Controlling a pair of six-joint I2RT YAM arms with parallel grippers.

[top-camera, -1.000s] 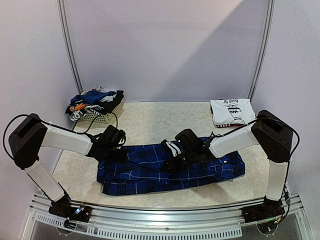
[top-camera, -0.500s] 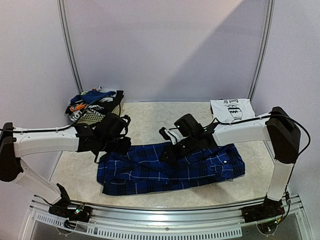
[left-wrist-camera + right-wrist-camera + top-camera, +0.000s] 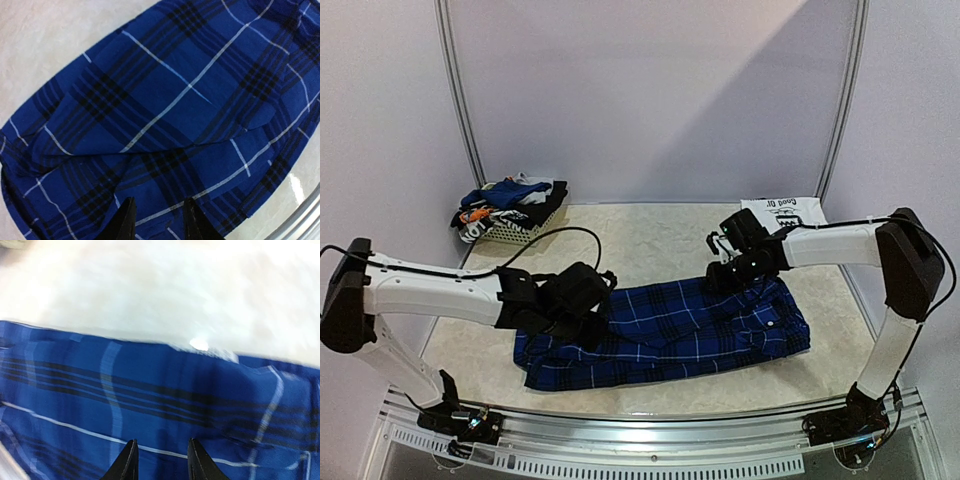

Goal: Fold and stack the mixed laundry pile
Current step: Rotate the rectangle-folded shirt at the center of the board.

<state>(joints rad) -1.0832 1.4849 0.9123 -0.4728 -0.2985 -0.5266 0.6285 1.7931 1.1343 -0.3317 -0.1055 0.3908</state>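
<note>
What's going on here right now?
The blue plaid shirt lies folded into a long strip on the table. The left gripper hovers over its left part and the right gripper over its far edge, both open and empty. A folded white T-shirt sits back right; more clothes fill the basket.

Compared with a second ago, your left gripper (image 3: 159, 222), then low at the left edge of the blue-and-black plaid shirt (image 3: 700, 325), has swung inward and now hangs over the shirt's left part, jaws apart above the cloth. Your right gripper (image 3: 161, 462), then down on the shirt's middle, has drawn back and rightward to its far edge, jaws likewise apart. That edge lies much as before.
</note>
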